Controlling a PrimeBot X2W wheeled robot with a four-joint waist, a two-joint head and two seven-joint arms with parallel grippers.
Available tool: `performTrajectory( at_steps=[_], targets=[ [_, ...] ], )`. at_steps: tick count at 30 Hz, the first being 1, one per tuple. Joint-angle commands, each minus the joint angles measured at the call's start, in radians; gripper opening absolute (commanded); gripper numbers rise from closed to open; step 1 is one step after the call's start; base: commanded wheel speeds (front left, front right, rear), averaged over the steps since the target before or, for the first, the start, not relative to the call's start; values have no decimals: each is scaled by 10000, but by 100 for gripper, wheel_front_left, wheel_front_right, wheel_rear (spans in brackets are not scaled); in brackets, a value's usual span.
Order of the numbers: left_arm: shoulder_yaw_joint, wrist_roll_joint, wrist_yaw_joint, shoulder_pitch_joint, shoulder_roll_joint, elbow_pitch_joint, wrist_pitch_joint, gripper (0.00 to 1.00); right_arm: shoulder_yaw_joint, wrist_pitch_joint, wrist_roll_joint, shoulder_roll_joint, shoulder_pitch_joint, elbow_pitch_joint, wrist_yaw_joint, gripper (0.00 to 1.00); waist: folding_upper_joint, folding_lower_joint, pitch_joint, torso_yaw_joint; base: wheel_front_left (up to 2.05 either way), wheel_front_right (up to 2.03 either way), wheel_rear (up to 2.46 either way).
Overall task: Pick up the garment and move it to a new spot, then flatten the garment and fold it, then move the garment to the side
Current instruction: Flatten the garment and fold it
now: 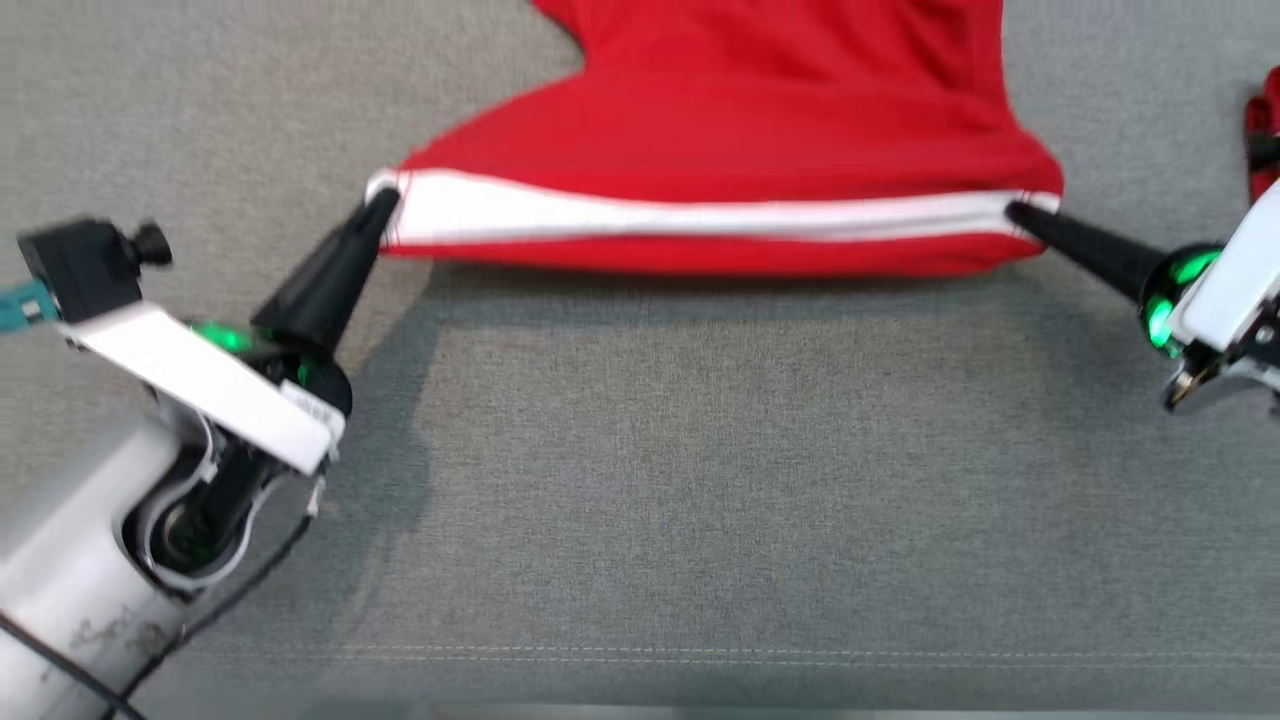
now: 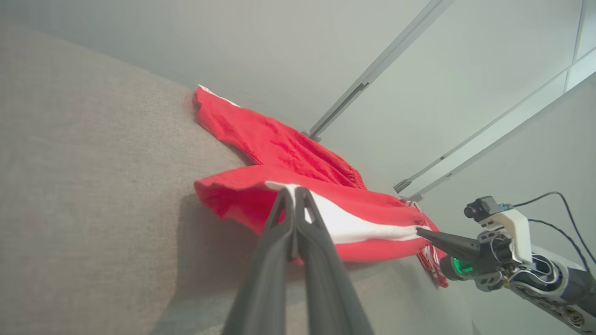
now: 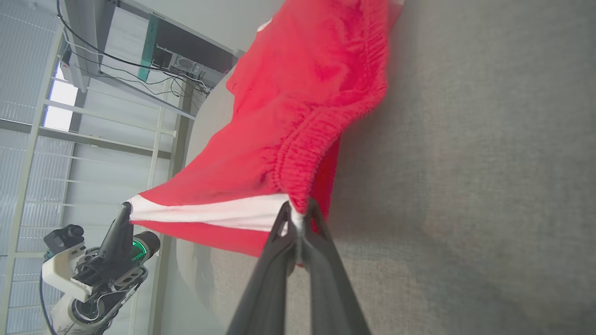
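Head view: left gripper at 9 o'clock, right gripper at 3, both pinching red shorts, near edge raised off cushion. Flattening, fold, side move likely remain.

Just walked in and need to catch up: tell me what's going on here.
The robot has a red garment stretched between both arms over a grey fabric surface. Its left gripper is shut on one end of the white-striped edge, and its right gripper on the other end, by the elastic waistband. That edge looks raised off the surface; the rest trails away from the robot.
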Motion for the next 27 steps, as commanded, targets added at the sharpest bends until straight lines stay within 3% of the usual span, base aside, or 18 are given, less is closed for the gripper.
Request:
performTrajectory(
  at_steps=[1, 19, 20, 21, 22, 27],
  targets=[
    [469, 111, -70, 382, 509, -46, -116, 0, -101, -288, -90, -278, 737, -341, 44, 0, 0, -1, -672, 21, 0, 0, 0],
    [1059, 916, -71, 3434, -701, 1002, -130, 0, 59, -1056, -843, 216, 3585, -241, 44, 0, 0, -1, -2248, 62, 0, 0, 0],
    [1037, 948, -71, 3509, -744, 1083, -130, 15, 58, -1067, -886, 260, 3670, -201, 44, 23, 0, -1, -2278, 60, 0, 0, 0],
    [1014, 1008, -71, 3565, -792, 1169, -131, 47, 63, -1080, -948, 297, 3750, -154, 44, 76, 0, -1, -2319, 60, 0, 0, 0],
    [969, 1054, -71, 3630, -839, 1268, -131, 100, 86, -1072, -1014, 331, 3829, -114, 44, 100, 0, -1, -2371, 56, 0, 0, 0],
    [504, 1240, -71, 3858, -928, 1839, -131, 100, 11, -1298, -1331, 368, 4181, 45, 44, 100, 0, -1, -2634, 5, 0, 0, 0]
  ],
)
